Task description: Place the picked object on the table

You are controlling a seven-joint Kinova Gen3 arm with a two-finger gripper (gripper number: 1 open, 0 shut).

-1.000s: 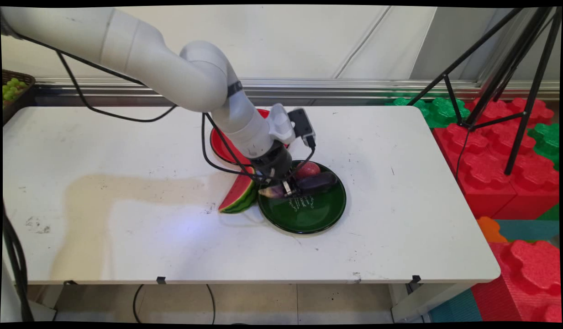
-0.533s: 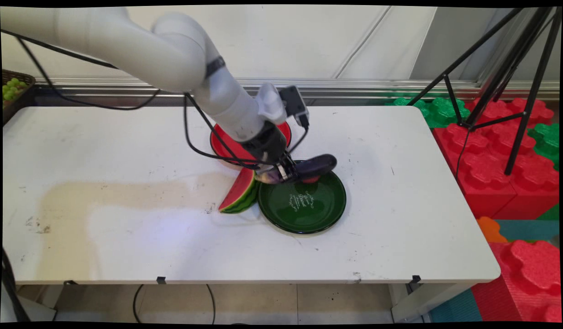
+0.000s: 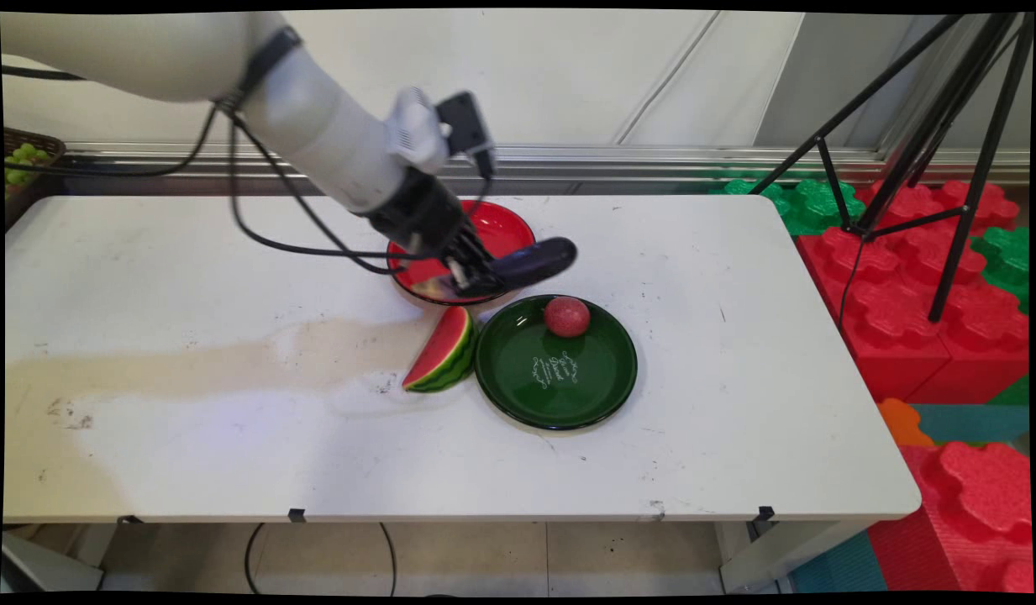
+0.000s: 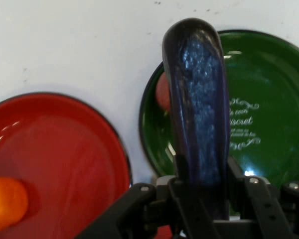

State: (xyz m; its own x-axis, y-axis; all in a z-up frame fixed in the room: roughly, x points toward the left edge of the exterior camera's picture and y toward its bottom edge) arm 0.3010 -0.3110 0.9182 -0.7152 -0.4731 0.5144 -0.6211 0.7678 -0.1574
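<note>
We see the black two-finger gripper [image 3: 465, 276] clamped on a glossy dark purple eggplant [image 3: 530, 260], carried off the white table [image 3: 232, 437] above the near rim of the round red plate [image 3: 505, 228]. In the hand view a small orange fruit [image 4: 6, 203] lies on that red plate. Just beside it sits the round green plate [image 3: 560, 395] holding a red round fruit [image 3: 566, 316], and a watermelon wedge [image 3: 440, 351] touches the green plate's left edge.

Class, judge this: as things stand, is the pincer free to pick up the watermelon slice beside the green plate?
Probably not yet: the pincer is shut on the eggplant, though nothing covers the watermelon slice.
</note>
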